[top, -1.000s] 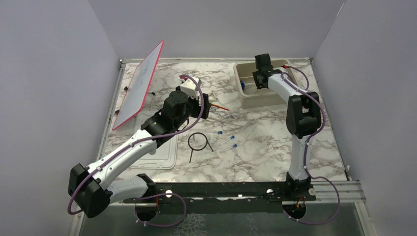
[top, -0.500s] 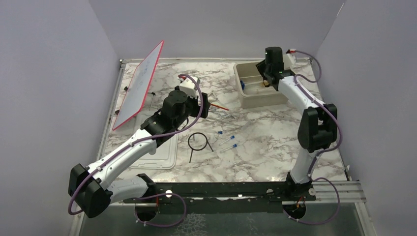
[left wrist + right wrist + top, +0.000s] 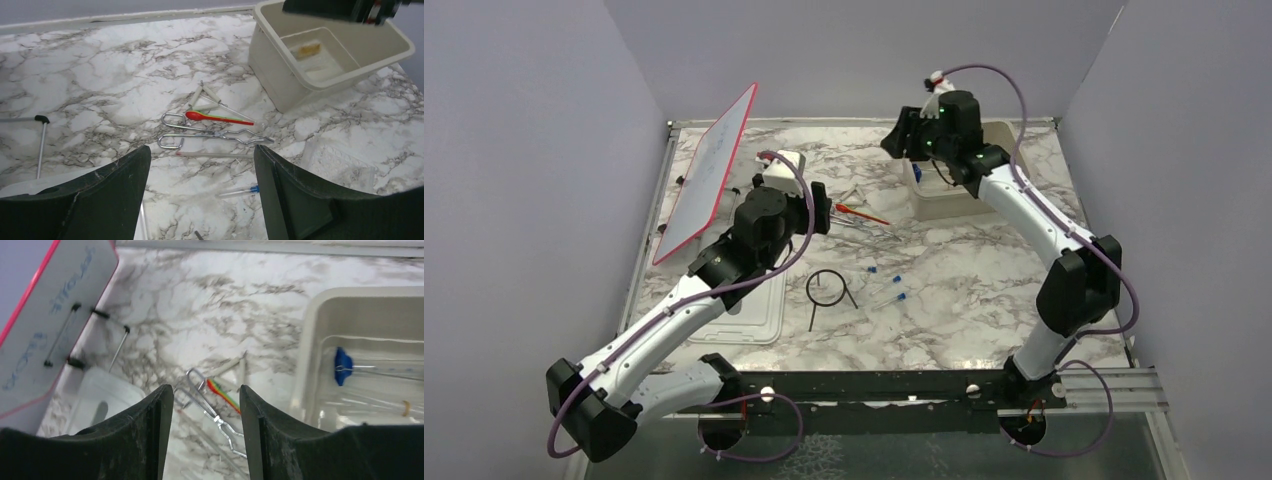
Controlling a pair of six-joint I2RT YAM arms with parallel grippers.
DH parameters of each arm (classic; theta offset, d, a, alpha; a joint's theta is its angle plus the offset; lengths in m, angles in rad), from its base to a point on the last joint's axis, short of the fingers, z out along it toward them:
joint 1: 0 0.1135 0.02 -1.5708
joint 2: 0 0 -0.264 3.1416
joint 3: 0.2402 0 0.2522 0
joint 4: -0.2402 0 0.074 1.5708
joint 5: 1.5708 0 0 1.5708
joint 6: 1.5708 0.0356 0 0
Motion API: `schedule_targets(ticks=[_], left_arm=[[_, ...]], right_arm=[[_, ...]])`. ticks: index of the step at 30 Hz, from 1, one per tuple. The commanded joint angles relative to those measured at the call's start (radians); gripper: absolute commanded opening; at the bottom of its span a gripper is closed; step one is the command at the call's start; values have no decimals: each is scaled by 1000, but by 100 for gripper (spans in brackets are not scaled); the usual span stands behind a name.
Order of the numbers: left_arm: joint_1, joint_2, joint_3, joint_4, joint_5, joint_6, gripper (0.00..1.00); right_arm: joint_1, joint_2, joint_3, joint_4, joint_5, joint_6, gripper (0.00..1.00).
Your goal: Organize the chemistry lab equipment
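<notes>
Tongs (image 3: 215,134) lie flat near the table's (image 3: 100,85) middle, beside the tub (image 3: 280,90), next to the stick (image 3: 222,119). Judged light, stiff, slippery wire: grip the crossed middle. Left pincer (image 3: 201,155) and right pincer (image 3: 205,390) stand open, empty

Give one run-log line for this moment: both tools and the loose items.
left tool: open, facing tongs | right tool: open, empty, near tub | tongs, orange-red stick: on table | blue piece: in tub
</notes>
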Motion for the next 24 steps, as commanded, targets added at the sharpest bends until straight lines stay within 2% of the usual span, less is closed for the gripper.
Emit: schedule_targets(ticks=[1, 5, 10, 13, 18, 24], left_arm=[[6, -70, 60, -34, -107, 20, 78], [6, -108, 61, -40, -129, 17, 78], [6, -127, 56, -53, -129, 4, 78], [6, -120, 49, -60, -129, -4, 80], [8, -102, 54, -74, -123, -19, 81], [11, -96, 53, -74, -120, -20, 81]], right_arm=[[133, 41, 9, -115, -59, -246, 56], [223, 120, 5, -169, -25, -366, 45], [260, 247, 23, -203, 41, -448, 22], [268, 326, 75, -263, 73, -489, 21], [270, 386, 107, -298, 134, -512, 27], [269, 401, 96, -333, 115, -546, 23]])
